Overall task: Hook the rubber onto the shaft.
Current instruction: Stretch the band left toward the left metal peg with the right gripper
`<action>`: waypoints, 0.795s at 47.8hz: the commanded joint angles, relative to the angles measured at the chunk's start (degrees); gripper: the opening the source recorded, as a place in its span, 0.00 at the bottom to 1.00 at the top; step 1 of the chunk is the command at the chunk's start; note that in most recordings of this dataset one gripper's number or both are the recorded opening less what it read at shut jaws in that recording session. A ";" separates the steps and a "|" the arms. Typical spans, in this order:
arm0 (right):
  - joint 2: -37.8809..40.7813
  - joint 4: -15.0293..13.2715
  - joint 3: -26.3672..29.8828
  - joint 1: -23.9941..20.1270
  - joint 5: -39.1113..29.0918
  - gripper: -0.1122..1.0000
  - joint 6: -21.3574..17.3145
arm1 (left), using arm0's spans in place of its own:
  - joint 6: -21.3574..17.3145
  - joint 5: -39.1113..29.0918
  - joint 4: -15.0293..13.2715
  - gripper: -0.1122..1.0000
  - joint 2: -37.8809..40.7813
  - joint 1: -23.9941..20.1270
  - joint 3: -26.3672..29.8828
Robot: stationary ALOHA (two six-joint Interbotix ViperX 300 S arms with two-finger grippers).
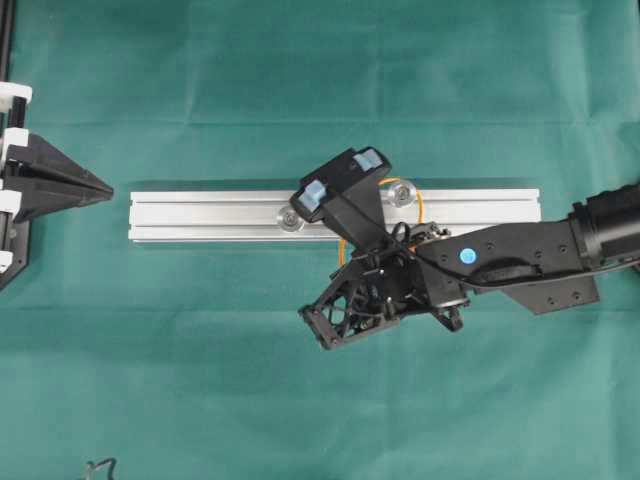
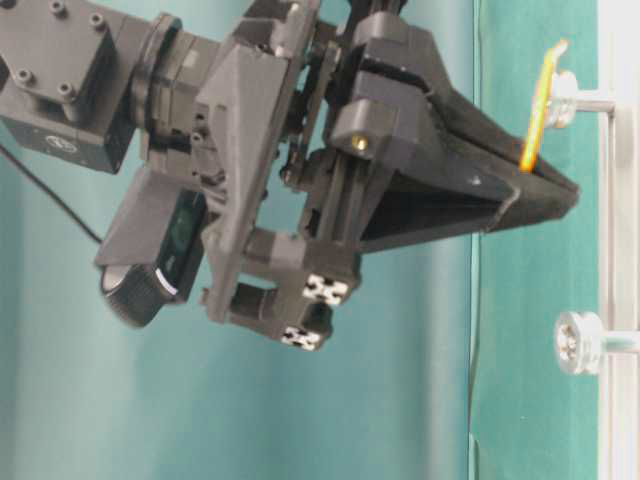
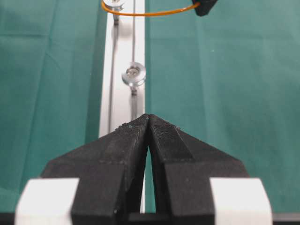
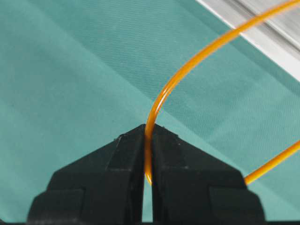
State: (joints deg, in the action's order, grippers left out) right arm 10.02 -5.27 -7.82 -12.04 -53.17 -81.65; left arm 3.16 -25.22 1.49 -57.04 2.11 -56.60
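Orange rubber band [image 4: 187,65] is pinched between the closed jaws of the right gripper [image 4: 147,136], arcing from the tips toward the silver aluminium rail [image 1: 220,215]. In the left wrist view it stretches from the far shaft [image 3: 114,4] across to the right gripper's tip. The right arm [image 1: 530,255] reaches in from the right, its wrist rolled over the rail. The left gripper [image 3: 148,123] sits shut and empty at the rail's left end, clear of the near shaft [image 3: 134,74].

One rubber band [image 4: 197,61], two shafts [image 1: 291,218], one rail [image 1: 200,215], two claws [image 4: 147,140].
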 commanded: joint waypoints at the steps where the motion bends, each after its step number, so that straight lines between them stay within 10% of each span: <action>1: -0.97 0.09 1.49 0.09 -0.18 0.14 -1.49 | 0.09 0.44 0.09 0.10 0.18 0.09 1.67; 38: 0.44 -0.26 4.75 4.31 -0.18 0.14 -1.58 | 0.09 0.44 0.09 0.10 0.18 0.18 1.58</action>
State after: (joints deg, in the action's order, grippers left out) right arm 11.25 -5.36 -4.75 -8.26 -53.53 -83.06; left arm 3.16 -25.22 1.49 -57.04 2.11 -56.60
